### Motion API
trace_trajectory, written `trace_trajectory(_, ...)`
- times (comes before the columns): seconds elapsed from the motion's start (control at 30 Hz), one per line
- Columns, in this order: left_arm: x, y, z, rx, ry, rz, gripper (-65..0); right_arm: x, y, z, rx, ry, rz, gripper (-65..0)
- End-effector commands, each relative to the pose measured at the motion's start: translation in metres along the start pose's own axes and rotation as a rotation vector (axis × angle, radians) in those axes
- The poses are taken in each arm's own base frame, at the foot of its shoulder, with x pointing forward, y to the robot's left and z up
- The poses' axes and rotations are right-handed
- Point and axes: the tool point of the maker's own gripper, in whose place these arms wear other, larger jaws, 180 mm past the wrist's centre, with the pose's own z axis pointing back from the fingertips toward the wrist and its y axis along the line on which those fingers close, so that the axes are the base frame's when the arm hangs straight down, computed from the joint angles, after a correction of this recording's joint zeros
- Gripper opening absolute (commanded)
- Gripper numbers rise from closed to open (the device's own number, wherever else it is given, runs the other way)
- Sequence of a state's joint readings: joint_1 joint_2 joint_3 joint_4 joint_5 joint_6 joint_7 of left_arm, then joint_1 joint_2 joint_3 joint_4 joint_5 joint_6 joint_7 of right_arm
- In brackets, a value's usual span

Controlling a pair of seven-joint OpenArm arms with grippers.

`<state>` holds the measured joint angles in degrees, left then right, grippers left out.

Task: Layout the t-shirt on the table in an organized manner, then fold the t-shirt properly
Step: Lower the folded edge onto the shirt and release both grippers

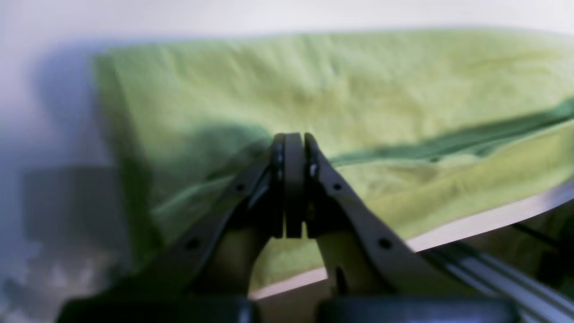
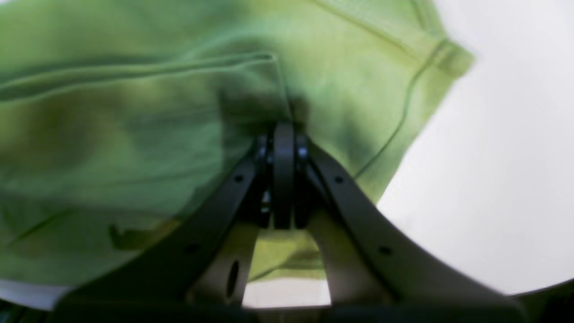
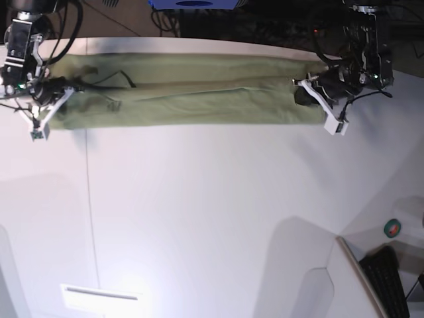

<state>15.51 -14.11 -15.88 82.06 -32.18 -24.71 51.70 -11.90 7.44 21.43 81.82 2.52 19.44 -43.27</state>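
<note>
Closed pincer (image 2: 283,134) over t-shirt (image 2: 134,134)

- Base view looks straight down on the whole bench (image 3: 212,218) from high above.
- Both wrist views sit close behind their end effectors, sharing the shirt (image 3: 192,89).

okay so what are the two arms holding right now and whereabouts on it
Both grippers are shut at opposite ends of the t-shirt: left gripper, right gripper. Whether cloth is actually pinched cannot be told.

A black keyboard (image 3: 389,286) sat at the base view's lower right corner. Just above it was a small round green-and-red obj (image 3: 393,228). Far up-left of the keyboard, a blue obj (image 3: 192,4) showed at top edge.
</note>
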Motion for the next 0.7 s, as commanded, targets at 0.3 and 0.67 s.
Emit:
trace_trajectory(0.3,0.018,0.026,-0.029,0.104,0.032,-0.066,-65.0,0.001,-0.002,-0.02,0.015,0.003,-0.043,-65.0)
trace_trajectory(0.67,0.071,0.018,0.0,0.143,-0.031,-0.16,-65.0,0.033,-0.01,0.012,-0.033,-0.107,0.007,-65.0)
